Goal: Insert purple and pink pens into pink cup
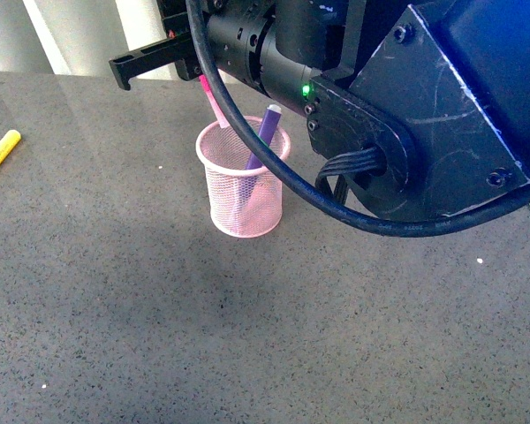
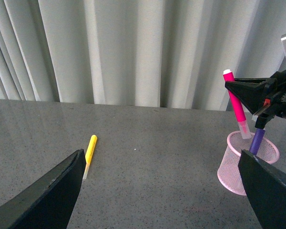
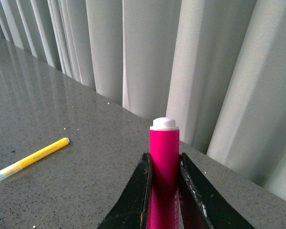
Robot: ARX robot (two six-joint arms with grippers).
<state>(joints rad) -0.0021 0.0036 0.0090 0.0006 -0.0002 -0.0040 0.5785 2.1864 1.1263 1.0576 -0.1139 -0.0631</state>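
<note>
Pink pen (image 3: 164,138), pinched by right tool (image 3: 164,161), tip at rim of pink cup (image 1: 243,208); left tool (image 2: 161,157) spread over table (image 2: 171,195).

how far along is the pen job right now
Done: the deep purple marker stands inside the pale pink wire-mesh cup. In hand: the right end effector grips the hot pink marker, its tip at the cup's rim. Remaining: lowering and releasing it.
</note>
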